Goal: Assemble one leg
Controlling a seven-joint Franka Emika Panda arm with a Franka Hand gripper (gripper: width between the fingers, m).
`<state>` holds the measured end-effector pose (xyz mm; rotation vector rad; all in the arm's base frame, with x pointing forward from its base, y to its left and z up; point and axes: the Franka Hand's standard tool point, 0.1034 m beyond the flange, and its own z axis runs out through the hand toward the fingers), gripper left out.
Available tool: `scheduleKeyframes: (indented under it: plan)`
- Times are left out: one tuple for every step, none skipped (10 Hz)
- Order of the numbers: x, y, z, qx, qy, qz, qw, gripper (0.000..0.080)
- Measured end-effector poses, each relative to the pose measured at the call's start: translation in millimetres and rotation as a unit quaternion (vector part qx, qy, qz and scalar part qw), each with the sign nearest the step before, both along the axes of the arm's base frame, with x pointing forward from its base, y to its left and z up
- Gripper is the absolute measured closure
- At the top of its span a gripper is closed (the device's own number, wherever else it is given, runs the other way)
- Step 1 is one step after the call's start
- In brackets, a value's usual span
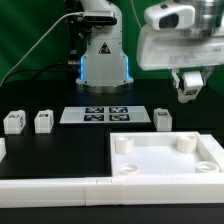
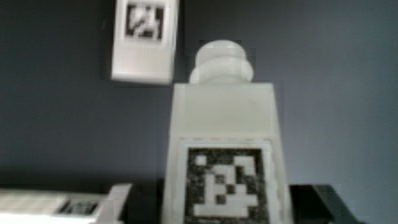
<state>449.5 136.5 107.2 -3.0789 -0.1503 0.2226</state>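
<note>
**A:** One leg (image 2: 222, 140) fills the wrist view, nearest of everything. White block, tag low on its face, rounded peg at the other end.

**B:** Pincer (image 1: 189, 90)?

**A:** Narrowed to the leg's width, dark jaws on either side of the tagged end, so it looks clamped on the leg. In the exterior view it hangs well above the counter (image 1: 40, 150), on that view's right, with something pale between its tips.

**B:** Handling?

**A:** My judgement: light, stiff plastic with smooth faces, so it may twist or slip under a side push. Best hold is on the flat sides near the tag, leaving the peg free.

**B:** Beyond that?

**A:** Tray-like top (image 1: 165, 172) with corner sockets lies closest to the exterior camera, below the pincer and apart from it. Behind it, a spare leg (image 1: 162, 118) lies on the counter, near and below the pincer. The marker board (image 1: 105, 114) lies flat in the middle. Two more spares (image 1: 43, 121) (image 1: 12, 122) lie at the exterior view's left, well apart from the pincer. Arm base (image 1: 100, 62) is farthest back.
</note>
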Motion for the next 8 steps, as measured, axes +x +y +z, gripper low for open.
scheduleKeyframes:
  plan:
    - [16.6,-4.3,7.1,0.009,-0.052,0.008,0.999,0.0506]
    - [27.7,-9.4,13.0,0.015,-0.089,0.020,0.996,0.0506]
    - [37.5,-14.3,16.5,0.018,-0.100,0.040,0.994,0.0506]
    - [55.2,-17.7,22.5,0.023,-0.107,0.052,0.993,0.0506]
    - [75.4,-20.5,26.1,0.030,-0.116,0.072,0.990,0.0506]
    - [93.8,-25.0,25.7,0.038,-0.122,0.084,0.988,0.0506]
    - [104.2,-27.6,23.8,0.042,-0.125,0.084,0.988,0.0506]
    - [100.5,-25.5,23.4,0.042,-0.124,0.086,0.988,0.0506]
